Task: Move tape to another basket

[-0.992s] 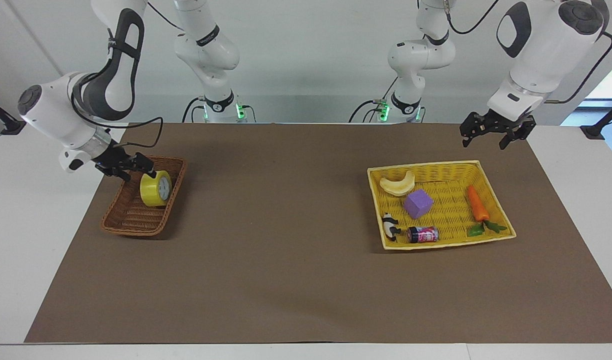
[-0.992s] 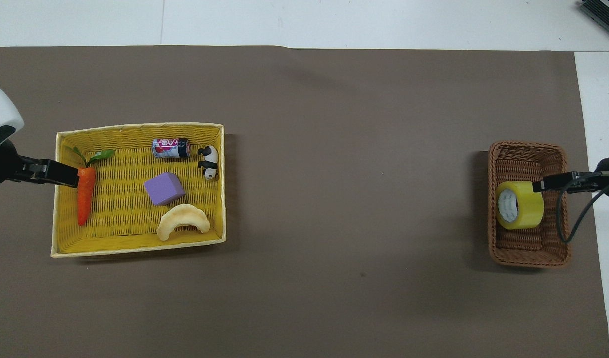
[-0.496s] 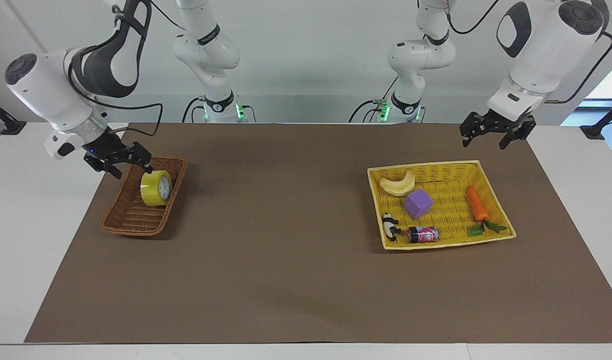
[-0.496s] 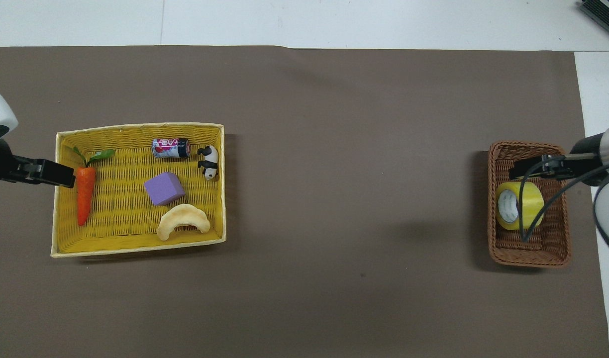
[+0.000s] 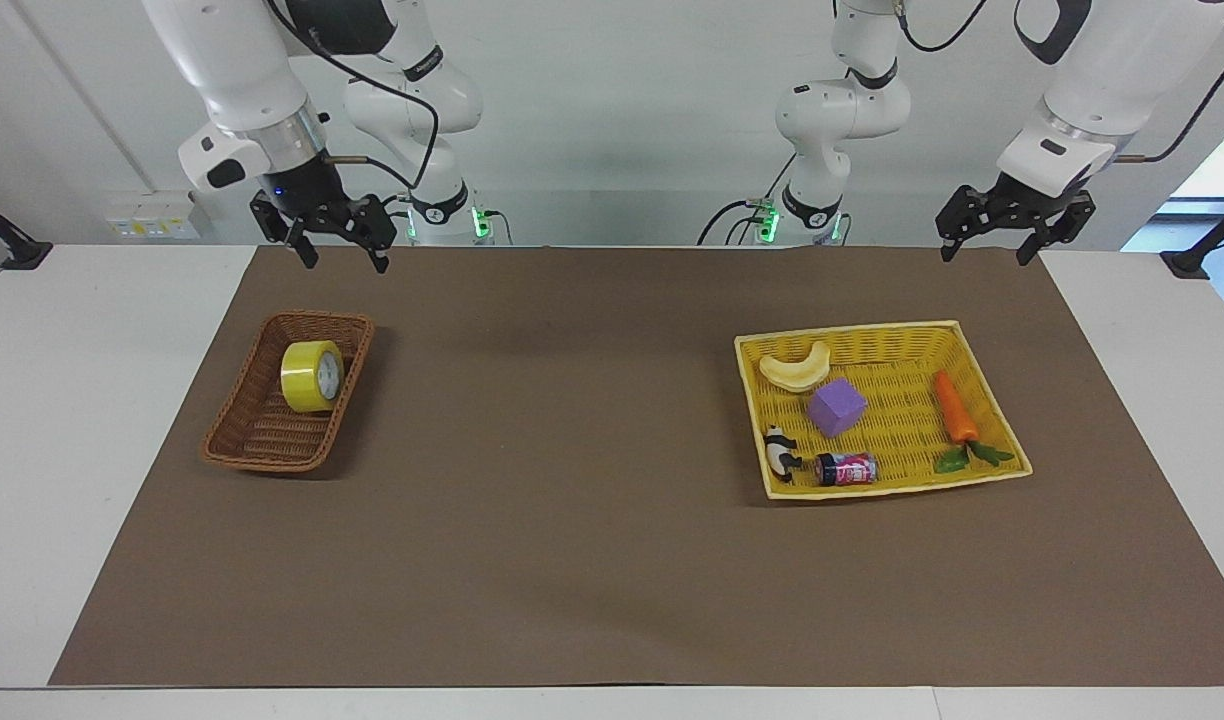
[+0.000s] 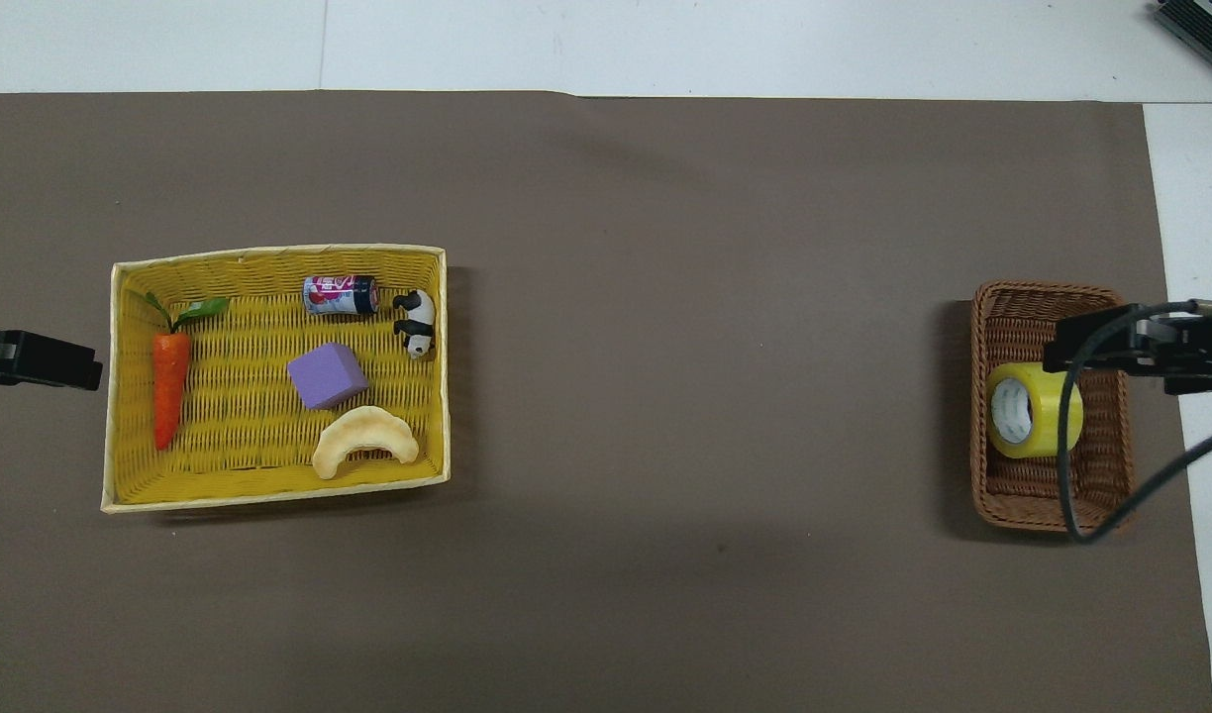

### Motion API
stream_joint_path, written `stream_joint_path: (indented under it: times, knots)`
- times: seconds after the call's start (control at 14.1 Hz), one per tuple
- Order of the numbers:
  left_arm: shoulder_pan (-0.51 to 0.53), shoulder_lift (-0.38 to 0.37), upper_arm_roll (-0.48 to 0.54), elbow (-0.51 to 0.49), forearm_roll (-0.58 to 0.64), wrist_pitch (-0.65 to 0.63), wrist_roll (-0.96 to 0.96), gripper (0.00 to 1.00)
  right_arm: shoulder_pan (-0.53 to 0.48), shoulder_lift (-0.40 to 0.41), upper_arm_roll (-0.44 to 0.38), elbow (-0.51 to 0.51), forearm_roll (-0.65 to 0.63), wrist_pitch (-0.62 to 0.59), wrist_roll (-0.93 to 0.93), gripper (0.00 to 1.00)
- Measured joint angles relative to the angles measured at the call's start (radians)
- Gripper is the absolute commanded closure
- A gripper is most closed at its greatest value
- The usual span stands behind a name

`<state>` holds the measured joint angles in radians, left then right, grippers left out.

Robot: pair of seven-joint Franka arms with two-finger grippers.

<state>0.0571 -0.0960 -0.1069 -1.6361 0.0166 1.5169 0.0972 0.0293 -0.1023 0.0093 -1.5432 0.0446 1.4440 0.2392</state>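
Tape sits in brown basket; both grippers raised, holding nothing.

Right gripper [image 5: 336,243] is seen up in the air with fingers spread, over the mat edge at the robots' end, above the brown basket [image 5: 255,436] in the overhead view. Left gripper [image 5: 1015,232] is also seen raised with fingers spread, empty, over the mat edge by the yellow basket [image 5: 992,400]. The tape [image 5: 311,375] is found on its edge inside the brown basket, about midway along its length, toward the right arm's end of the table. In the yellow basket, toward the left arm's end, a carrot [image 5: 955,407], purple block [image 5: 836,406], banana slice [image 5: 795,367], panda figure [image 5: 779,452] and small can [image 5: 845,469] are laid. Baskets are well apart on the brown mat [image 5: 572,500].
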Motion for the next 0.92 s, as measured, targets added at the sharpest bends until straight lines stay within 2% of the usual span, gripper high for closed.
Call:
stream_joint_path:
  times: [0.21,0.92]
  knots:
    - [0.000,0.000,0.001,0.000,0.000,0.000,0.000,0.00,-0.005,-0.001,-0.014,0.045,0.000,-0.043,0.006,0.00]
    - [0.000,0.000,0.001,0.000,0.000,-0.001,0.000,0.00,-0.024,0.003,-0.032,0.010,-0.006,-0.036,-0.157,0.00]
